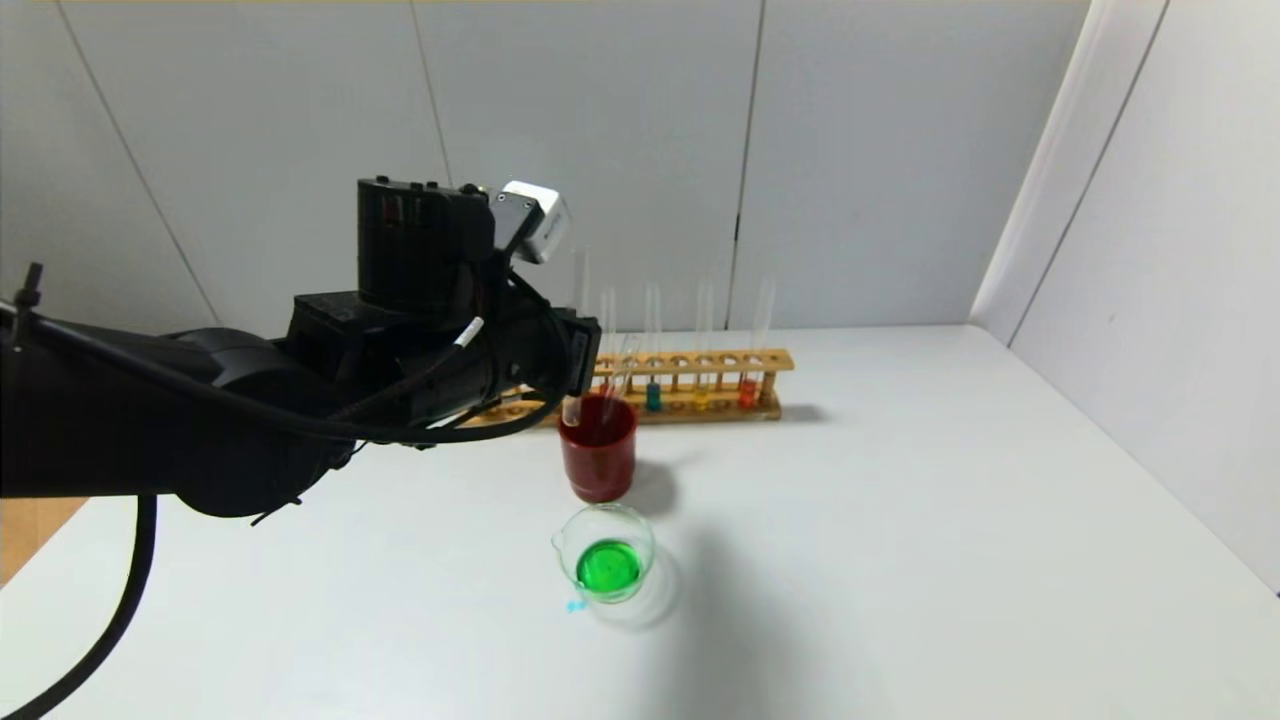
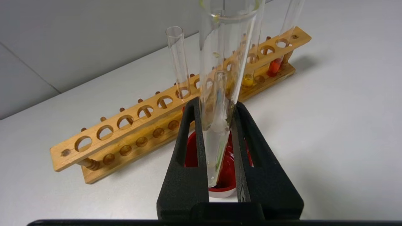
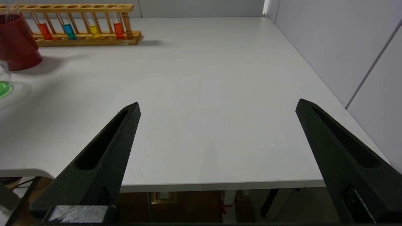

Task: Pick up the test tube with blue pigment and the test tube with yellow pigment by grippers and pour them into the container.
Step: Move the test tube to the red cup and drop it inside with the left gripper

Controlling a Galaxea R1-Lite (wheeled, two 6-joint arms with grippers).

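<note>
Bulky black left arm with looping black cables, a white-grey box, and slotted matte-black fingers.

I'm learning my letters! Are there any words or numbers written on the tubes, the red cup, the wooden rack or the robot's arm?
No readable text anywhere.
Red cup: plain, no writing.
Wooden rack: bare wood, no labels.
Test tubes, including the one in the left gripper: clear glass, no marks to read.
Glass beaker: no readable scale or print.
Left arm: any markings are too small to read.
</note>
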